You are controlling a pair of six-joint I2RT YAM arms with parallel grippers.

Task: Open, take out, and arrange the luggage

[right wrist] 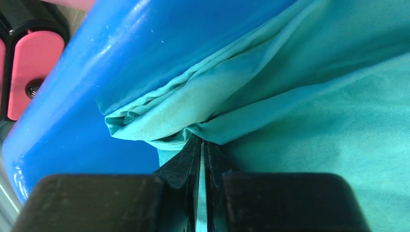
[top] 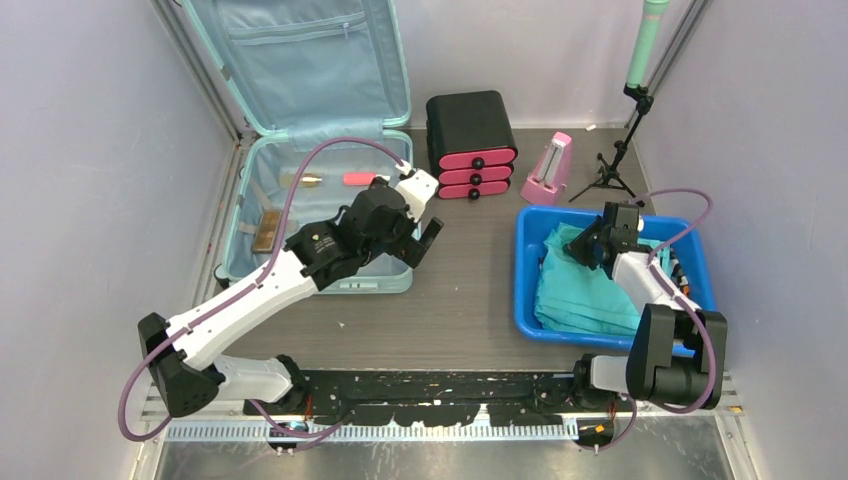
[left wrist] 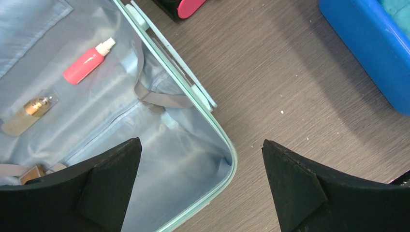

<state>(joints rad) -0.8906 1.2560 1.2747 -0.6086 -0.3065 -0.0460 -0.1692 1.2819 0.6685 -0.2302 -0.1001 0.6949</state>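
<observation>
The luggage [top: 300,70] is lying open at the table's far left corner, its lid leaning up against the back wall, with a pink spray bottle [left wrist: 87,62] and an amber bottle [left wrist: 29,113] resting on its blue lining. The left gripper [left wrist: 201,141] is hanging with jaws spread wide and empty over the case's near right corner, its arm crossing above the near rim. Along the right edge the right gripper [right wrist: 200,154] is pinching a fold of teal cloth [right wrist: 314,96] inside the blue tub [top: 525,290], while a black drawer box [top: 470,125] is standing between case and tub at the far edge.
</observation>
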